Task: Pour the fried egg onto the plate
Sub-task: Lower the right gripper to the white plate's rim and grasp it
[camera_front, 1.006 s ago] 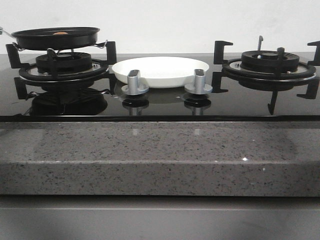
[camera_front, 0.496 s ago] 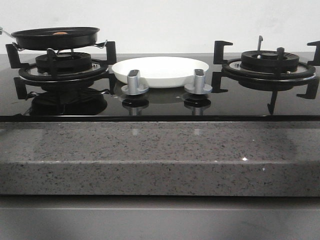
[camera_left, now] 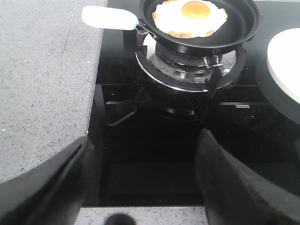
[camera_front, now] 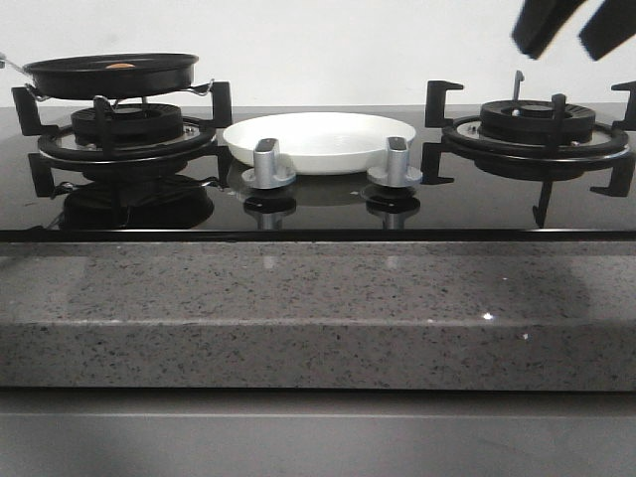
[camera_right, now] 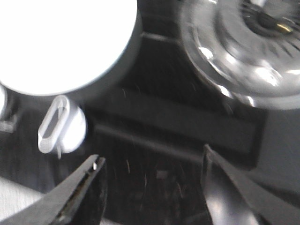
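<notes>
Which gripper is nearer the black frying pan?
Left, likely: the left gripper faces the black frying pan across bare cooktop; the right gripper hangs above the opposite burner.

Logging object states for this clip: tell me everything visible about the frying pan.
The frying pan is round, black and shallow, with a dark matte inside and a pale, rounded handle joined by a metal neck. It sits level on the black supports of the left burner, beside the white plate, not touching it. The fried egg lies flat inside, yolk up. Nothing grips the pan; the left pincer hangs open, short of it.
</notes>
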